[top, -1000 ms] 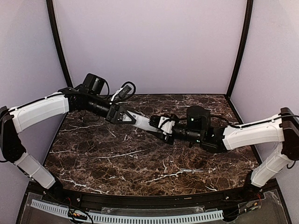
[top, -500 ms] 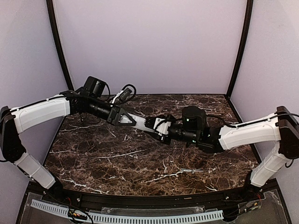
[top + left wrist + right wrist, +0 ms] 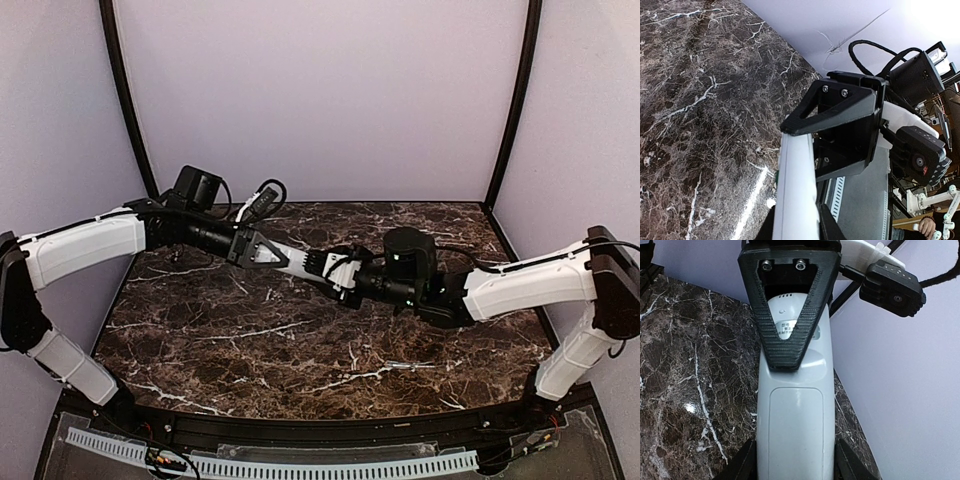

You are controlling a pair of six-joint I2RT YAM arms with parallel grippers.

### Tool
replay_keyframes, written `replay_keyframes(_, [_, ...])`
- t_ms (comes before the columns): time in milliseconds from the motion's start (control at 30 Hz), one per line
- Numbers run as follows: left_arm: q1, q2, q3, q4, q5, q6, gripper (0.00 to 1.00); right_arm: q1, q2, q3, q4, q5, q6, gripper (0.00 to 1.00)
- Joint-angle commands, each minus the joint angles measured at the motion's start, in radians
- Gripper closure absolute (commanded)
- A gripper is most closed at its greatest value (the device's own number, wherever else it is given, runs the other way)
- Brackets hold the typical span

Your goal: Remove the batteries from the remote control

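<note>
Progress in the top view: barely begun. Shows the white remote control (image 3: 303, 262) carried in mid-air, well apart from the dark marble counter (image 3: 250, 350) below. Bridges the left gripper (image 3: 285, 257) and the right gripper (image 3: 337, 271), each pinching one end. Long axis running left to right, dipping slightly toward the right arm's side. No batteries to be seen anywhere, neither on the counter nor in either gripper.

Left wrist next: looks along the remote control, a pale bar rising from the bottom edge and leaning a little to the right. Hemmed in tightly by the left gripper's own fingers (image 3: 769, 231), pressed to both sides. Far end tucked under the right gripper's black triangular finger.

Right wrist last: looks down the broad back face, long axis straight up the frame and away from the camera. Battery cover (image 3: 795, 435) still seated flush, outline unbroken, so compartment judged unopened. Flanked low down by the right gripper's fingers, clamped on both edges; far end under the left gripper's ribbed finger. Left to do, by this reading: cover off, then both batteries out.
</note>
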Motion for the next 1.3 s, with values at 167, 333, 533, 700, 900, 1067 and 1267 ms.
replay_keyframes(167, [-0.004,-0.066,-0.024,0.047,-0.027,0.028,1.0,0.018,0.042,0.061,0.07,0.112,0.128,0.21])
replay_keyframes(333, [0.01,-0.085,-0.031,0.053,-0.081,0.032,1.0,0.021,0.019,0.04,0.063,0.152,0.182,0.02])
replay_keyframes(533, [0.03,-0.137,-0.08,0.134,-0.12,0.007,1.0,0.025,-0.039,0.033,-0.029,0.156,0.312,0.01])
replay_keyframes(700, [0.045,-0.167,-0.125,0.203,-0.166,-0.034,1.0,0.025,-0.058,0.123,-0.234,0.163,0.484,0.01])
replay_keyframes(900, [0.063,-0.155,-0.121,0.212,-0.249,-0.098,1.0,0.023,-0.08,0.142,-0.266,0.179,0.552,0.01])
replay_keyframes(1067, [0.063,-0.165,-0.135,0.244,-0.315,-0.152,1.0,-0.042,-0.126,0.171,-0.29,0.099,0.791,0.02])
replay_keyframes(1267, [0.063,-0.161,-0.125,0.295,-0.323,-0.223,1.0,-0.104,-0.158,0.211,-0.297,0.054,0.995,0.01])
